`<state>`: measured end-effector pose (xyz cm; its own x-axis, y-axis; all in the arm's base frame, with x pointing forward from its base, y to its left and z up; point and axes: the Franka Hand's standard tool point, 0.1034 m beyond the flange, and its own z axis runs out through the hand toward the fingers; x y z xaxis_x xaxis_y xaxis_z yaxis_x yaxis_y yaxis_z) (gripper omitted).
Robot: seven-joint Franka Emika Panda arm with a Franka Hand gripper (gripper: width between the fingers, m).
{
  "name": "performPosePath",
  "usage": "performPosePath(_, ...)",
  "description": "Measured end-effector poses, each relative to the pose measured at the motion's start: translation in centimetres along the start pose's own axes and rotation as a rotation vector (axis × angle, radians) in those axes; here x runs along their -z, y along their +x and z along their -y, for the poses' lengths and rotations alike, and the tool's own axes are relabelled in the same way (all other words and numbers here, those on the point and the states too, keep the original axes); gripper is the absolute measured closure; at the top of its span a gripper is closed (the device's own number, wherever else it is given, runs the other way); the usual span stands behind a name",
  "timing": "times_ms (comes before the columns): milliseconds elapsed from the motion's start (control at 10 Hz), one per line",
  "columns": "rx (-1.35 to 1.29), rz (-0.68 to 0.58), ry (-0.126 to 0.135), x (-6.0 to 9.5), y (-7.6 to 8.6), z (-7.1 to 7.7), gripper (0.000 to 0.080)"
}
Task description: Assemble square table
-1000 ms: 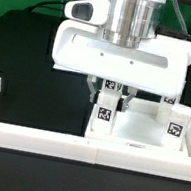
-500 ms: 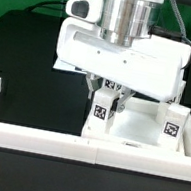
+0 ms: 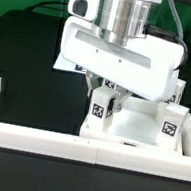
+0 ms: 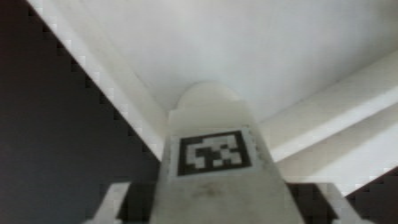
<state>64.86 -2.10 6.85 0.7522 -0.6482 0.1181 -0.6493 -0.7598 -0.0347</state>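
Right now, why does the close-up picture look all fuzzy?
In the wrist view the tagged leg sits so near the lens that it blurs, its tag soft-edged. In the exterior view the tabletop and gripper look sharper, evenly lit against the dark table.

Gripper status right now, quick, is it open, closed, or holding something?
Gripper: fingers closed on a tagged table leg, standing upright at a corner of the tabletop.
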Motion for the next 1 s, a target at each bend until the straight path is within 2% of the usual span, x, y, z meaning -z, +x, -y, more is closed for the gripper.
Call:
performPosePath(100,0.0,0.0,0.0,-0.03,-0.02,0.02,0.0479)
performPosePath(200,0.0,0.0,0.0,-0.04,-0.03,0.02,0.0243)
performPosePath(300,0.0,0.0,0.0,-0.04,-0.03,0.02,0.0243)
performPosePath(400,0.006,0.0,0.0,-0.05,-0.03,0.02,0.0179)
performPosePath(500,0.032,0.0,0.0,-0.04,-0.01,0.04,0.0158)
performPosePath(800,0.147,-0.003,0.001,0.04,0.12,0.18,0.0151)
performPosePath(1000,0.337,-0.003,0.0,0.03,0.13,0.18,0.015)
